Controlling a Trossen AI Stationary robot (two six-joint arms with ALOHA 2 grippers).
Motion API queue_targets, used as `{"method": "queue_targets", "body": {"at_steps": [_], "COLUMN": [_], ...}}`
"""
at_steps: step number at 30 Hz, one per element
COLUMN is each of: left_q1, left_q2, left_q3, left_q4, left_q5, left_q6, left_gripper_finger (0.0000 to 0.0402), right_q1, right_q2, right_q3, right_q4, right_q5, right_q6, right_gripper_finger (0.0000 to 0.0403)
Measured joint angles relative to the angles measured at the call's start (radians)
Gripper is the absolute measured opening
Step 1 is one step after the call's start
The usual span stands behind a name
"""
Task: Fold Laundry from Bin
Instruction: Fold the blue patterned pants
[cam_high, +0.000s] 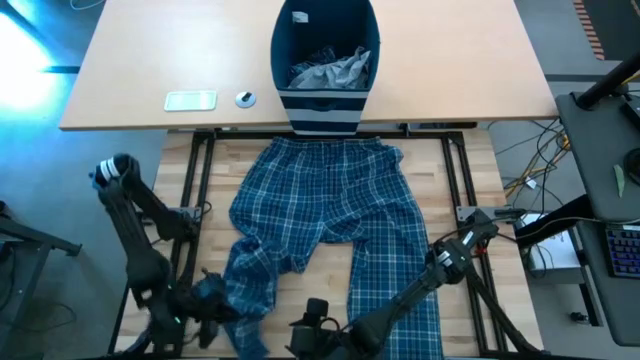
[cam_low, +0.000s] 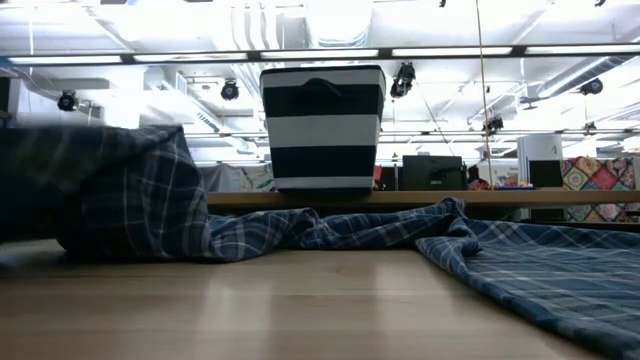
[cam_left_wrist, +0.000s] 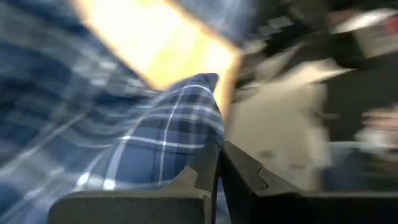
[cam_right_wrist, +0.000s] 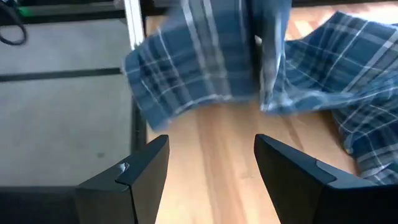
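— Plaid cloth filled the nearest part of the left wrist view, didn't it?

— Yes. Those were the blue-and-white plaid trousers (cam_left_wrist: 155, 140), and the left gripper (cam_left_wrist: 219, 163) had its two dark fingers pressed together on a fold of them. From above, the left gripper (cam_high: 208, 300) sat at the near left corner of the wooden table (cam_high: 480, 170), right at the bunched-up end of the left trouser leg.

— And the rest of the trousers?

— They (cam_high: 320, 215) lay spread across the middle of the table, waistband toward the bin, the right leg running straight down to the near edge. The left leg was crumpled and lifted; in the low view it rose as a dark plaid heap (cam_low: 120, 190) on the left.

— Where was the bin?

— The bin (cam_high: 325, 60) stood on the pale desk (cam_high: 150, 60) beyond the table, centred, touching the desk's near edge. A grey garment (cam_high: 335, 70) lay bundled inside it.

— The right arm?

— The right gripper (cam_high: 318, 318) was low at the near edge between the two trouser legs. Its fingers (cam_right_wrist: 140, 171) stood spread apart over bare wood, holding nothing, with plaid cloth just ahead of them.

— Anything else on the desk?

— A small flat pale object (cam_high: 190, 100) and a little round one (cam_high: 245, 98) beside it, left of the bin.
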Motion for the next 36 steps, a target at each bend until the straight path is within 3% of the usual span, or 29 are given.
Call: {"method": "queue_targets", "body": {"at_steps": [7, 11, 19, 24, 29, 36], "left_q1": [-0.006, -0.005, -0.005, -0.009, -0.014, -0.034], "left_q2": [-0.139, -0.144, -0.091, -0.037, 0.036, 0.128], "left_q3": [-0.187, -0.216, -0.193, -0.139, -0.055, 0.080], "left_q4": [0.634, 0.803, 0.818, 0.813, 0.771, 0.632], "left_q5": [0.000, 0.012, 0.139, 0.265, 0.377, 0.420], "left_q6": [0.294, 0.400, 0.353, 0.301, 0.253, 0.168], "left_gripper_finger": [0.0000, 0.0000, 0.0000, 0.0000, 0.0000, 0.0000], "right_q1": [-0.067, -0.098, -0.109, -0.076, -0.048, 0.004], "right_q2": [0.000, 0.005, -0.024, -0.046, -0.046, -0.046], "right_q3": [-0.103, -0.163, -0.090, 0.001, 0.011, 0.011], "right_q4": [0.014, 0.181, 0.735, 0.745, 0.704, 0.640], "right_q5": [-0.018, -0.029, -0.029, -0.025, -0.029, -0.049], "right_q6": [0.035, 0.023, -0.224, -0.318, -0.252, -0.184], "right_gripper_finger": [0.0233, 0.0233, 0.0226, 0.0223, 0.0223, 0.0223]}}
